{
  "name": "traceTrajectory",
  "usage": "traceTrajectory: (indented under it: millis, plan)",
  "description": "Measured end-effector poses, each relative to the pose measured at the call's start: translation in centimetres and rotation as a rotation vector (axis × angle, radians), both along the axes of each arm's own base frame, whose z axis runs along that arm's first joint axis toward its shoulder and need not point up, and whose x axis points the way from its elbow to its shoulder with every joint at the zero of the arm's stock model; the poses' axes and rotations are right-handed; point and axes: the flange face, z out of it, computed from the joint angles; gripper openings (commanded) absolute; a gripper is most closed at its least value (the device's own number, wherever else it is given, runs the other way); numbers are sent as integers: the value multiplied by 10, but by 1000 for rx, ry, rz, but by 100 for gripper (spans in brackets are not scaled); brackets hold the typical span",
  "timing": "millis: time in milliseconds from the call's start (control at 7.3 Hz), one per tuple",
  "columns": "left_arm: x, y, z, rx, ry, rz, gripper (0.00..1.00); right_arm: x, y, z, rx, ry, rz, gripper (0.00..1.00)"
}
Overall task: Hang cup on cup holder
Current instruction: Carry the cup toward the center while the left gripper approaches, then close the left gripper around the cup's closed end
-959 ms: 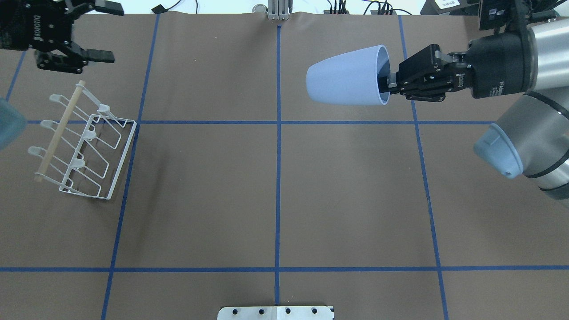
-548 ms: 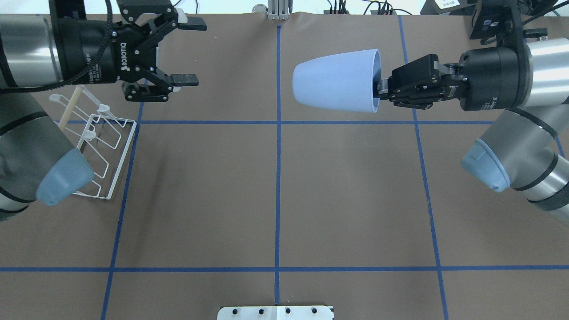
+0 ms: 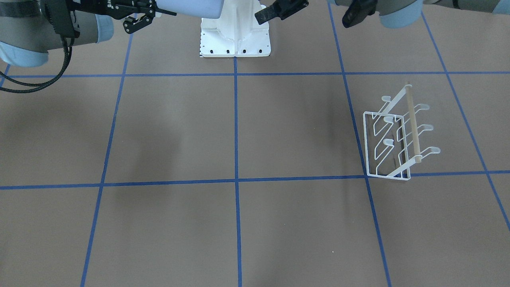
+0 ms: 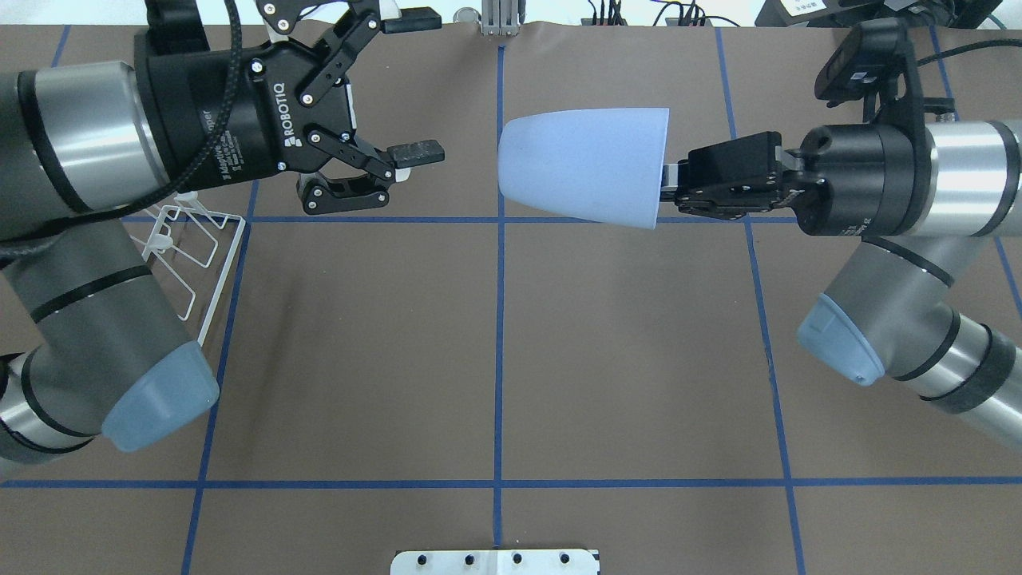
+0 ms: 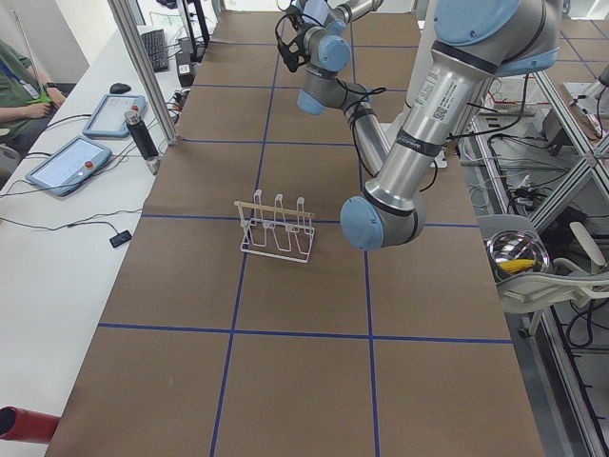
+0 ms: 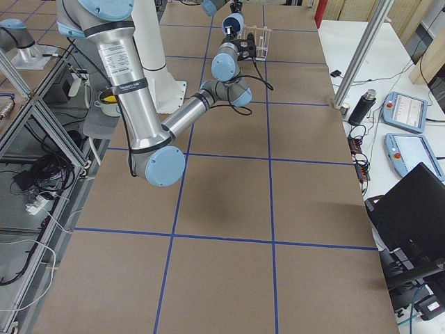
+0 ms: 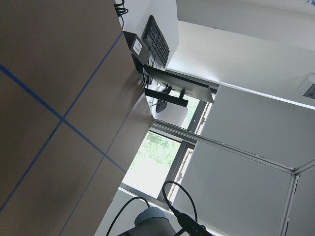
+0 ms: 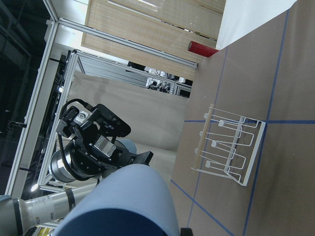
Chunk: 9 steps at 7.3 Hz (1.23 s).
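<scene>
The pale blue cup point(image 4: 583, 166) hangs in the air on its side over the far middle of the table, its base toward my left arm. My right gripper point(image 4: 669, 180) is shut on the cup's rim. My left gripper point(image 4: 415, 84) is open and empty, level with the cup and a short gap left of its base. The white wire cup holder point(image 3: 394, 139) with its wooden dowel stands on the table on my left side. In the overhead view my left arm hides most of the cup holder point(image 4: 214, 255). The right wrist view shows the cup point(image 8: 123, 201) and the cup holder point(image 8: 226, 147).
The white robot pedestal base point(image 3: 235, 36) sits at the table's near edge. Blue tape lines point(image 4: 499, 319) divide the brown table top. An operators' desk with tablets point(image 5: 71, 162) runs along the far side. Both arms' elbows hang over the table's left and right parts.
My left arm has swung in to the right, over the cup holder, its open gripper now close to the cup. My right gripper has carried the cup left and slightly nearer.
</scene>
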Motion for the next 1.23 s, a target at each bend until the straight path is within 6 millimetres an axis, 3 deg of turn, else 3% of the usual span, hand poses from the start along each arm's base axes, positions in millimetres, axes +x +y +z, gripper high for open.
traceTrajectory:
  millis: [411,1233]
  plan:
    - [8,15,-7,-21,41,15,98,2,9,1,2,-94,10,0]
    - [29,37,-14,-16,53,80,98,-1,8,5,-7,-96,6,0]
